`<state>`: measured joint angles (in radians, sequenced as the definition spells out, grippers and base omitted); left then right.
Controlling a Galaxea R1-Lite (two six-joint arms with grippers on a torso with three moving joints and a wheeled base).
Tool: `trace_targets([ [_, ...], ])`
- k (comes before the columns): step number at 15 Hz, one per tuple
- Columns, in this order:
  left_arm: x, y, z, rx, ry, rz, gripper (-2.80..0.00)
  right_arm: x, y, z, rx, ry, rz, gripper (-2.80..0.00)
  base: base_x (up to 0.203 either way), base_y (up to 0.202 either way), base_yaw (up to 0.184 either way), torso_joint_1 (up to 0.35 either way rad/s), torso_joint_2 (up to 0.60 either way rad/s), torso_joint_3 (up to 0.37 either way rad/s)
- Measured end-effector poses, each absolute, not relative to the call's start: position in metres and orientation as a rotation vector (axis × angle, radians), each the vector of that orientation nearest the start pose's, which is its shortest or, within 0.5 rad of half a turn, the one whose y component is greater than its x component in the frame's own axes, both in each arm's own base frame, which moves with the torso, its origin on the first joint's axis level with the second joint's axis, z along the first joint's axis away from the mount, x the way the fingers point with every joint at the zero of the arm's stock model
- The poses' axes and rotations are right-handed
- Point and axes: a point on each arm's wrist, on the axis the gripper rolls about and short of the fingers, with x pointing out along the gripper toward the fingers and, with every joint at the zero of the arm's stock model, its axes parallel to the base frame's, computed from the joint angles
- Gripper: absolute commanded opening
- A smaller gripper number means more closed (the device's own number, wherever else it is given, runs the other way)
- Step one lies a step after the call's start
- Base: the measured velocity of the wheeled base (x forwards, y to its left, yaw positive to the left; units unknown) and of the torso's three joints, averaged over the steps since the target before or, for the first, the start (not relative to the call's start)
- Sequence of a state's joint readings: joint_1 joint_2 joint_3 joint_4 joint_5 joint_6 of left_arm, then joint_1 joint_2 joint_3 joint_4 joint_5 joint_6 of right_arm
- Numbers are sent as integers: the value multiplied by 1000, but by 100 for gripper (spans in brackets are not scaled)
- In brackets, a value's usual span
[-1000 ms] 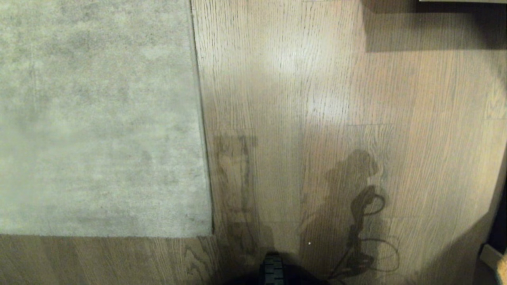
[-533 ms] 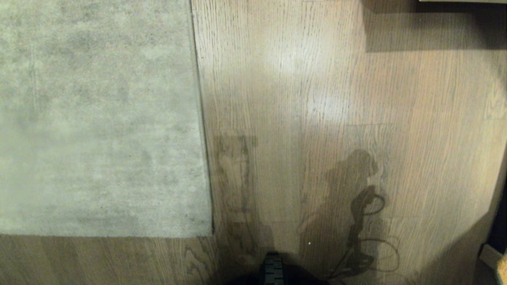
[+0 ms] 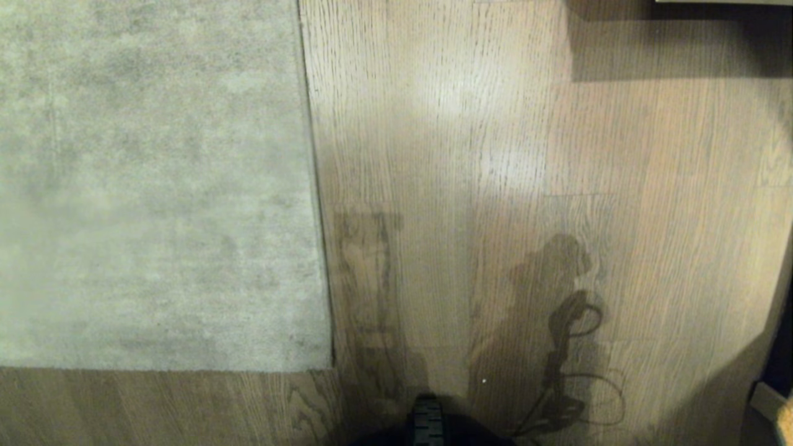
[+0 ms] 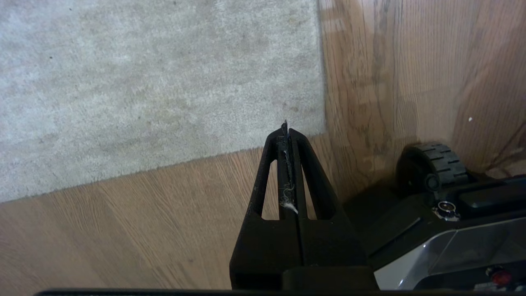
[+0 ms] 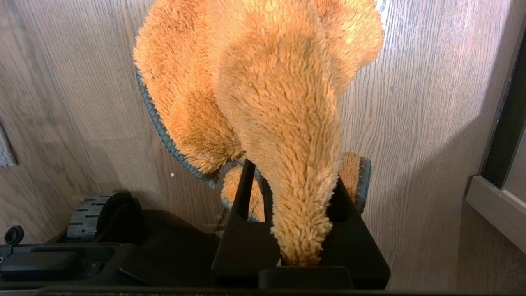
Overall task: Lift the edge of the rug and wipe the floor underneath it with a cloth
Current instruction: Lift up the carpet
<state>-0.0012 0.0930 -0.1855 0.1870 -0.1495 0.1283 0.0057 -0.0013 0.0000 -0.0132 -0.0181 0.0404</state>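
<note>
1. Nearest to you is the left gripper: its fingers are clenched tight on nothing, just a bit of white lint stuck in the seam. It hangs over the floor with the tips lined up right at the rug edge, close to the square corner.
2. That's the relation your next move turns on, I'd say. The rug lies ahead of the left fingers, and the near border runs crosswise to them, so you'd need to release the fingers and come in low to get one under the pile. The left arm is clearly the nearer one to the rug.
3. The right gripper is on the other side of the base, grasping the cloth, a fuzzy orange rag that flops forward over the fingers above bare wood. It looks well apart from the rug.
4. In the head view the rug lies flat on the robot's left, its side border running straight away from you, nothing lifted yet.
5. Further out it's open plank floor with a slight sheen; the front wheel sits near the corner, and a pale ledge stands off to the right, so watch your swing there.
</note>
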Motion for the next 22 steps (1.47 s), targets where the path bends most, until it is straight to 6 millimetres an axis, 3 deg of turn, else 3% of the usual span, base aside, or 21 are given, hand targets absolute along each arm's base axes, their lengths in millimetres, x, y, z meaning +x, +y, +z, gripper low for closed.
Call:
trace_targets([
  [15, -7, -3, 125, 119, 252, -249, -280, -23, -1, 77, 40, -14, -12, -280, 0, 0, 0, 0, 0, 0],
  [22, 0, -3, 117, 138, 383, -358, -280, -23, -1, 77, 40, -15, -13, -280, 0, 0, 0, 0, 0, 0],
])
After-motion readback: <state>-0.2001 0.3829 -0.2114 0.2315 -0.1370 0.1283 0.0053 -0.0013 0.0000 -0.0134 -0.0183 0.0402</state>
